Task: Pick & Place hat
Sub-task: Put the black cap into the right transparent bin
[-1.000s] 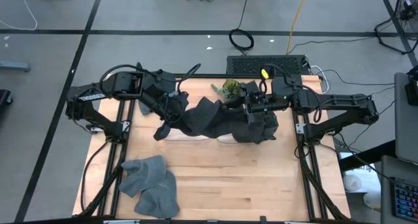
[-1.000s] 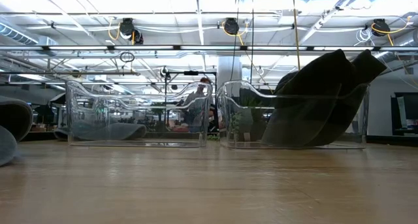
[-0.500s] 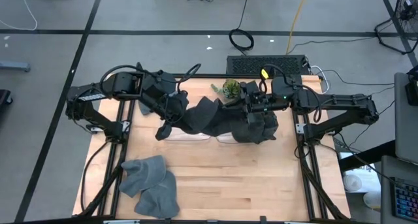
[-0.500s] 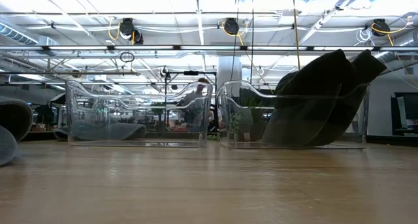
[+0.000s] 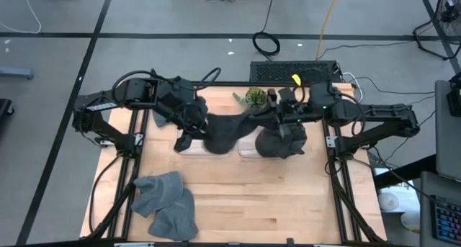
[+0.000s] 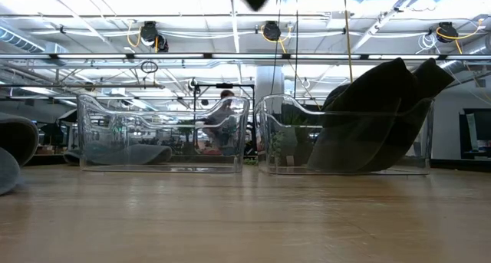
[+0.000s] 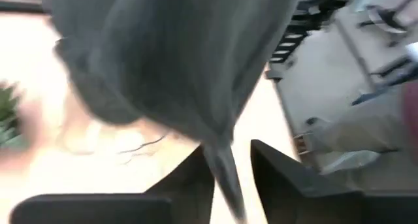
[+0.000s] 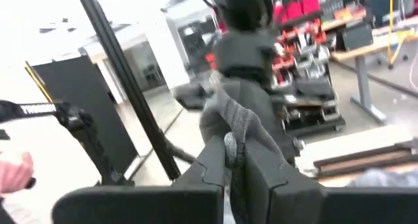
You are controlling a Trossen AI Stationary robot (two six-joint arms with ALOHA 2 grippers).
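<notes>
Two grippers are holding one grey hat [image 5: 225, 130] in the air above the clear bins [image 6: 163, 133]: the right gripper [image 5: 272, 117] is pinching its edge, the left gripper [image 5: 193, 122] is loosening, fabric between its fingers.

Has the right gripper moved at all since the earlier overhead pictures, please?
Barely. The right gripper is still near the small plant at the table's far edge, holding the dark hat.

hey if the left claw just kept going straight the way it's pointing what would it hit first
Most likely the dark grey hat itself: a fold hangs between the left claw fingers, the bulk directly ahead. Beyond it, probably a clear bin or the table top; depth is unclear.
</notes>
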